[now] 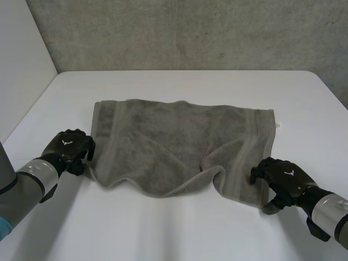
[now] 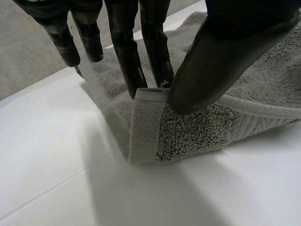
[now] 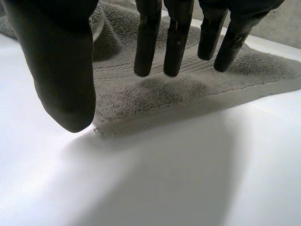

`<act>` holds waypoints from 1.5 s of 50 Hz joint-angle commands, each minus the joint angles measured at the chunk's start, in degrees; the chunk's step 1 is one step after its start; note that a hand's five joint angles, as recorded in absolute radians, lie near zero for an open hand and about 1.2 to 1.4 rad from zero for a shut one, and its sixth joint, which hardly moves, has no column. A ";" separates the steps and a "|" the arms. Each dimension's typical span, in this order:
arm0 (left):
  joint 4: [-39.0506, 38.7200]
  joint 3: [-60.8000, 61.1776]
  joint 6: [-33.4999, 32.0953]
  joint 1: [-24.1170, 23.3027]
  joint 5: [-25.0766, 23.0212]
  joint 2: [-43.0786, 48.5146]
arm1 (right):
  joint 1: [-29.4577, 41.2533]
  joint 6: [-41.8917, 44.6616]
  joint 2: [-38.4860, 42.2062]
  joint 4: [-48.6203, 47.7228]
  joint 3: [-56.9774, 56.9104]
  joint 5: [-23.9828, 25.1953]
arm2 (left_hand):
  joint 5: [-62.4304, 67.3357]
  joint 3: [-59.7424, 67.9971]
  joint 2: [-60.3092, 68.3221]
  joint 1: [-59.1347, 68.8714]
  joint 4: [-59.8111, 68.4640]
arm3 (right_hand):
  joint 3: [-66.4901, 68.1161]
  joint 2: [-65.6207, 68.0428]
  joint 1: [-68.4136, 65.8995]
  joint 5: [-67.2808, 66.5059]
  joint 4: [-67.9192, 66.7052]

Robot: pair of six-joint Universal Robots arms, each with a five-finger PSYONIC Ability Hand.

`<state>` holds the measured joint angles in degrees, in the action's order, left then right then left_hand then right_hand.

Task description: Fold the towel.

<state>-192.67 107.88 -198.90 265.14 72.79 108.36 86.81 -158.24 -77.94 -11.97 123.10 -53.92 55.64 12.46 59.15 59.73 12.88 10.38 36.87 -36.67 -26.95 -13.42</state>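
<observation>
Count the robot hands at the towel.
2. The left hand pinches the near left corner of the towel; the right hand is open over its near right corner.

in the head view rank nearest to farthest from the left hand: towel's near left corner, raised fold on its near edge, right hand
1. The near left corner of the towel: pinched in the left hand.
2. The raised fold: right of middle on the near edge.
3. The right hand: opposite side, by the near right corner.

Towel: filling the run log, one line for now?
left hand pinches towel corner | right hand open over other near corner | no fold yet
</observation>
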 commanded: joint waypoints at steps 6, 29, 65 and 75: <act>0.10 0.49 0.27 0.02 -0.19 -0.26 | 0.38 0.74 4.56 -2.62 -1.37 0.04 | 14.36 -2.46 20.85 20.27 -2.88 | -0.38 3.16 -3.35 -3.07 3.42; -0.08 0.75 0.27 0.02 -0.19 -0.26 | 0.03 2.76 6.32 -4.03 -3.13 0.31 | 14.36 -2.46 20.85 20.27 -2.88 | -0.38 43.13 -43.33 -43.05 3.42; 5.20 3.21 6.07 0.99 -1.59 -11.51 | -20.62 6.88 -11.79 18.03 -13.33 16.30 | 14.36 -2.46 20.85 20.27 -2.88 | -0.38 43.13 -43.33 -43.05 3.42; 3.88 5.76 4.41 -0.15 -4.41 -5.98 | -19.22 8.65 -5.46 17.68 -11.83 16.48 | -31.86 -2.46 -25.37 -25.95 -2.88 | -0.38 43.13 -43.33 -43.05 3.42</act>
<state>-188.34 112.49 -193.17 265.82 69.55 98.65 66.30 -149.71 -87.09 6.32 110.73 -37.15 35.76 12.46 45.31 45.05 12.88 10.38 73.12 -74.05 -65.87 -13.42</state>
